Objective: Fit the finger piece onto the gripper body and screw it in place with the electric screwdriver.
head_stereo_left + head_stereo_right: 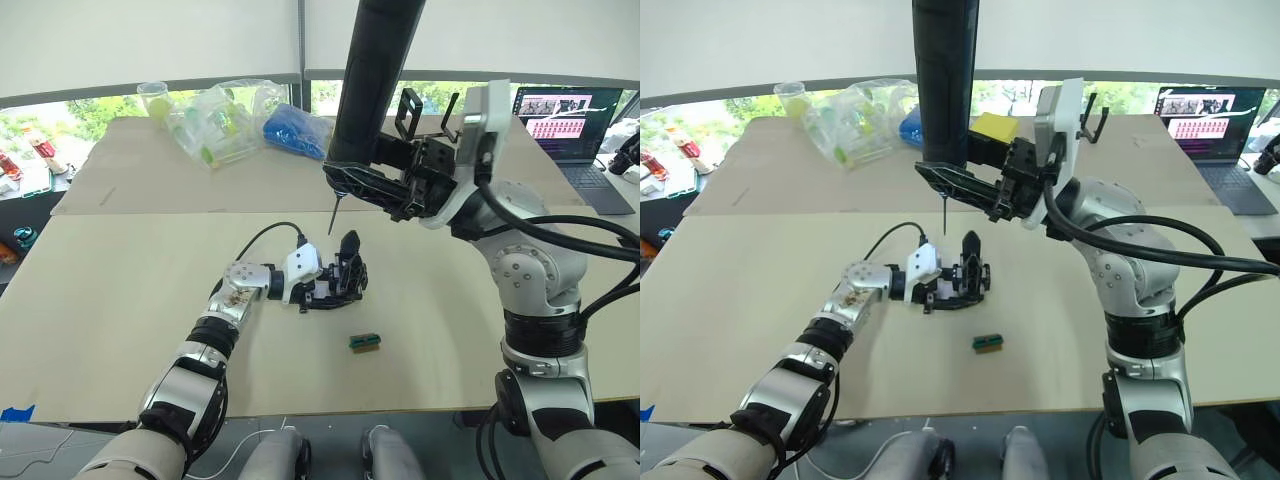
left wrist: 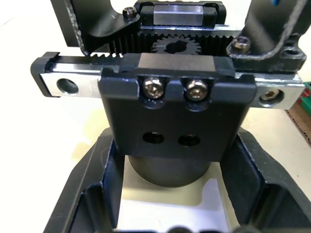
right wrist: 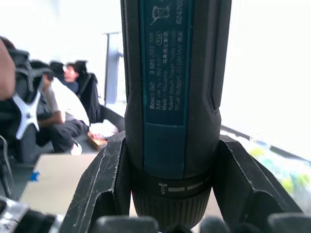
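My right end effector (image 1: 345,180) is clamped around the electric screwdriver (image 1: 375,75), holding it upright with the bit pointing down just above the gripper body (image 1: 340,280). My left end effector (image 1: 335,290) is closed on that gripper body, keeping it on the counter (image 1: 120,300) with its pointed finger up. A small green-and-brown block (image 1: 364,342) lies nearby on the counter, apart from both.

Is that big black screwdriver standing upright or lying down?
Upright. The right gripper holds the electric screwdriver vertically, bit pointing down just above the gripper body.
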Available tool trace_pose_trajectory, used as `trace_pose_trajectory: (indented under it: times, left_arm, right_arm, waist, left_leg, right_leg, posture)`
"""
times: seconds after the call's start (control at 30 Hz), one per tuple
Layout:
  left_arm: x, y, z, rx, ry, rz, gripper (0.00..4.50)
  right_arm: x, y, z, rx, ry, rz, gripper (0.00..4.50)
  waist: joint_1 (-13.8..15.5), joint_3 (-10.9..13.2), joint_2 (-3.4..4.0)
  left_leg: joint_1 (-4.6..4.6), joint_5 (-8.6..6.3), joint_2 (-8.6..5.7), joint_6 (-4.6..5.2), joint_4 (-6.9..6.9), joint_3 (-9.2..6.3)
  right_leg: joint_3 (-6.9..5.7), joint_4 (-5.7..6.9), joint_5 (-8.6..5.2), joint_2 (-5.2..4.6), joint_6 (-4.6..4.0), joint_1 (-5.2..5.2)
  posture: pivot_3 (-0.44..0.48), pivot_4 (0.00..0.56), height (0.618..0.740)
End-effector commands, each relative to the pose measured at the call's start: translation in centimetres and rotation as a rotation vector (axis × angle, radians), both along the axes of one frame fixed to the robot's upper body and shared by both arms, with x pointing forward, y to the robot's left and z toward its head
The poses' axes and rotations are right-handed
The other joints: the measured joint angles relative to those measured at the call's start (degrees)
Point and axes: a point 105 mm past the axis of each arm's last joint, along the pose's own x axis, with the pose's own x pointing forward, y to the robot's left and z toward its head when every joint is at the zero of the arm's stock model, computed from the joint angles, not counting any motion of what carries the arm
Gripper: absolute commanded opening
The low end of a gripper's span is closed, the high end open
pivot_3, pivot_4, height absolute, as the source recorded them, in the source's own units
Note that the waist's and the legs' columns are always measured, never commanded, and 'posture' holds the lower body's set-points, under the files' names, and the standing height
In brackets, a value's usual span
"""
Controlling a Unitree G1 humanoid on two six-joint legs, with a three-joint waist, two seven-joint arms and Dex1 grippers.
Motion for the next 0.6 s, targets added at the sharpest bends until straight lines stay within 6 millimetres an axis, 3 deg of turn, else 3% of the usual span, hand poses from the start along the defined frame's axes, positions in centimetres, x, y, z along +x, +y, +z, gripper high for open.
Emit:
trace_pose_trajectory:
  times: [0.03, 0.1, 0.23, 0.27, 0.43, 0.6]
  left_arm:
    - [0.4, 0.6, -0.2, 0.033, 0.006, 0.034, 2.27]
    - [0.6, 0.9, 0.1, 0.032, 0.011, 0.038, 2.27]
    - [0.2, 2.5, 1.3, 0.047, -0.006, 0.000, 4.21]
    - [-0.3, 3.1, 1.7, 0.056, -0.011, -0.025, 4.50]
    - [-3.4, 4.7, 3.4, 0.086, 0.003, -0.138, 4.50]
    - [-7.7, 4.0, 3.5, 0.122, 0.015, -0.282, 4.50]
  right_arm:
    - [-1.8, 0.0, 1.1, 0.018, -0.041, 0.052, 1.91]
    - [-2.3, 0.1, 1.0, 0.013, -0.030, 0.075, 1.91]
    - [-4.0, 0.2, 0.5, -0.019, 0.013, 0.165, 1.91]
    - [-4.5, 0.1, 0.2, -0.033, 0.029, 0.195, 1.91]
    - [-6.6, -0.4, -1.4, -0.103, 0.109, 0.309, 1.91]
    - [-6.3, -0.9, -4.4, -0.159, 0.095, 0.202, 1.91]
  waist:
    - [0.0, 0.0, 0.00]
    - [0.0, 0.0, 0.00]
    - [-0.2, 0.0, -0.01]
    - [-0.3, 0.0, -0.01]
    - [-0.6, 0.0, 0.02]
    - [-0.3, 0.0, 0.02]
  left_leg:
    - [0.00, 0.00, 0.00, 0.00, 0.00, 0.00]
    - [-0.01, 0.00, 0.00, 0.01, 0.00, 0.00]
    - [-0.05, 0.00, 0.00, 0.00, -0.01, 0.00]
    - [-0.07, 0.00, 0.00, 0.00, -0.05, 0.00]
    - [-0.11, -0.02, 0.04, 0.04, -0.10, -0.01]
    - [-0.19, -0.06, 0.04, 0.09, -0.08, -0.13]
  right_leg:
    - [0.00, 0.00, 0.00, 0.00, 0.00, 0.00]
    - [0.01, 0.00, 0.00, 0.00, 0.00, -0.02]
    - [0.01, 0.01, 0.00, 0.02, 0.00, -0.07]
    - [0.01, 0.05, 0.00, 0.04, 0.00, -0.11]
    - [0.04, 0.06, 0.00, -0.04, 0.00, -0.06]
    - [0.10, -0.05, 0.00, -0.10, 0.00, -0.01]
  posture:
    - [0.000, 0.150, 0.740]
    - [0.000, 0.150, 0.740]
    - [0.000, 0.150, 0.740]
    - [0.000, 0.150, 0.740]
    - [0.000, 0.150, 0.740]
    - [0.000, 0.150, 0.740]
